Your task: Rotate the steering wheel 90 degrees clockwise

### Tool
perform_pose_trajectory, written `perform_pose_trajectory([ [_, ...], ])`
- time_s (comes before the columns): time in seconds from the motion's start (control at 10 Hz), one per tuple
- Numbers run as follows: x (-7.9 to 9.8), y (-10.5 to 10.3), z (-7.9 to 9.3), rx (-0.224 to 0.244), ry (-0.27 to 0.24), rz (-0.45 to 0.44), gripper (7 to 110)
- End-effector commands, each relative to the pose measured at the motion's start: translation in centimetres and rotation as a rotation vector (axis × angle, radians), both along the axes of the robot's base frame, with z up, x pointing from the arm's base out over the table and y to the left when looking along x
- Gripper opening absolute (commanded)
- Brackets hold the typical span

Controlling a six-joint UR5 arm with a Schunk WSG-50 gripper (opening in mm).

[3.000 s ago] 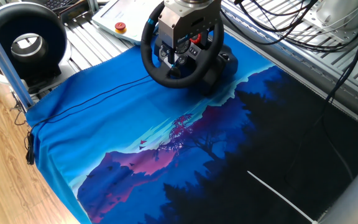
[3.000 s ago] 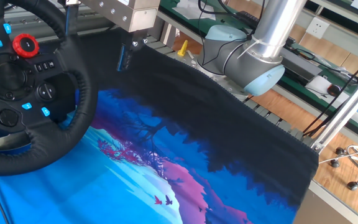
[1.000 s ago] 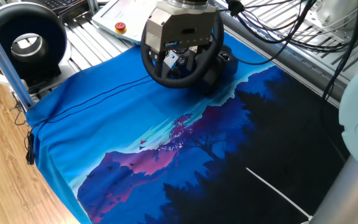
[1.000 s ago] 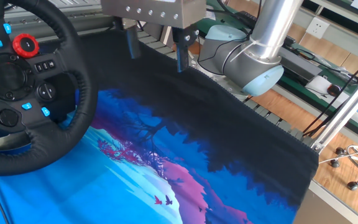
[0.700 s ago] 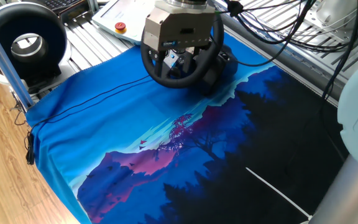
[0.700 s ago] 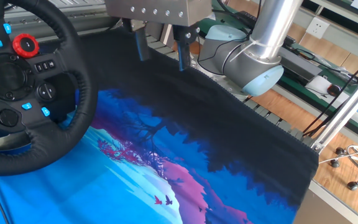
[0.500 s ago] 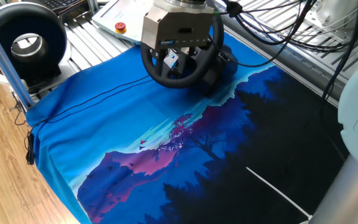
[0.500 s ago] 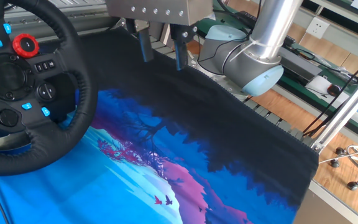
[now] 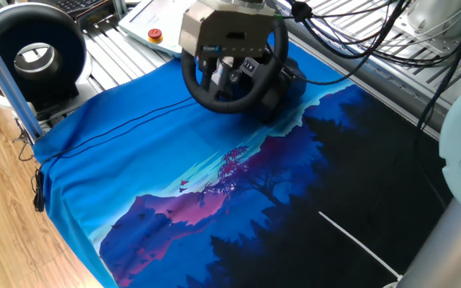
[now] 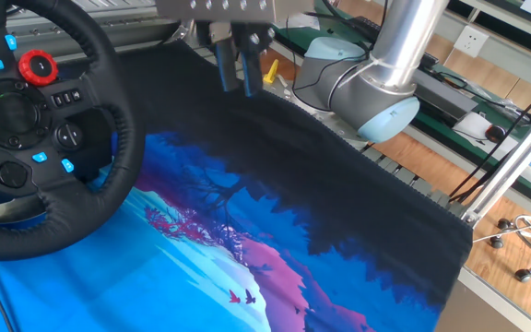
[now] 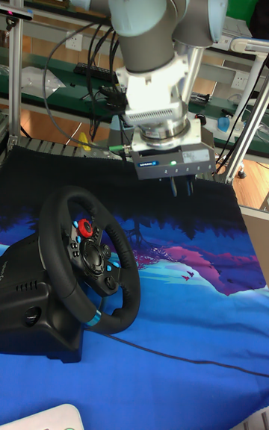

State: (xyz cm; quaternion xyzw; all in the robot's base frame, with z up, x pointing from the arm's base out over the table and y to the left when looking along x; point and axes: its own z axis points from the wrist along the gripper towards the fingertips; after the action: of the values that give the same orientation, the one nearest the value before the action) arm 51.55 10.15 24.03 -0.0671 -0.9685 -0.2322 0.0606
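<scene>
Steering wheel point(image 11: 88, 262) sits on its black base point(image 11: 33, 309) at the far edge of the blue printed cloth point(image 9: 174, 168), rim tilted toward the room. Gripper point(image 10: 236, 69) hangs in the air beside the rim, touching nothing, fingers nearly together with only a slim gap, holding nothing.

Risk, as I judge it: fingers that narrow cannot straddle the padded rim; descending so, they would strike it or skid off. The loose cloth could bunch under a shoved base.

Room: open cloth to one side; cables point(image 9: 358, 32) and aluminium rails point(image 9: 110, 56) crowd behind.
</scene>
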Motion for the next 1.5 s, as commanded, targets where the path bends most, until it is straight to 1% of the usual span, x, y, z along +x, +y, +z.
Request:
perform_pose_trajectory([
  [0.0, -0.3, -2.0, 2.7, 0.047, -0.06, -0.031, 7],
  [0.1, -0.5, -2.3, 3.0, 0.05, -0.061, -0.035, 7],
  [0.2, -0.3, -2.3, 2.7, 0.045, -0.067, -0.034, 7],
  [0.3, 0.2, -2.0, 2.1, 0.041, -0.071, -0.027, 7],
  [0.4, 1.1, -1.3, 1.4, 0.033, -0.079, -0.035, 7],
  [0.5, 0.7, -1.2, 1.1, 0.012, -0.057, -0.023, 7],
  [0.6, 0.6, -0.8, 1.0, 0.034, -0.058, -0.001, 7],
  [0.7, 1.9, 1.1, 1.3, 0.129, -0.116, 0.015, 7],
  [0.8, 1.0, 2.3, 1.5, 0.187, -0.078, 0.027, 7],
  [0.9, 0.4, 1.4, 1.6, 0.192, -0.089, 0.056, 7],
  [1.0, 0.5, -0.5, 0.3, 0.112, -0.095, 0.058, 7],
  [1.1, 0.2, -0.7, -0.3, 0.083, -0.042, 0.012, 7],
  [1.2, -0.8, -1.8, -0.7, 0.037, -0.001, 0.009, 7],
  [1.3, -1.9, -0.6, 0.9, 0.102, 0.047, -0.001, 7],
  [1.4, -4.2, -2.3, 1.4, 0.067, 0.099, 0.037, 7],
])
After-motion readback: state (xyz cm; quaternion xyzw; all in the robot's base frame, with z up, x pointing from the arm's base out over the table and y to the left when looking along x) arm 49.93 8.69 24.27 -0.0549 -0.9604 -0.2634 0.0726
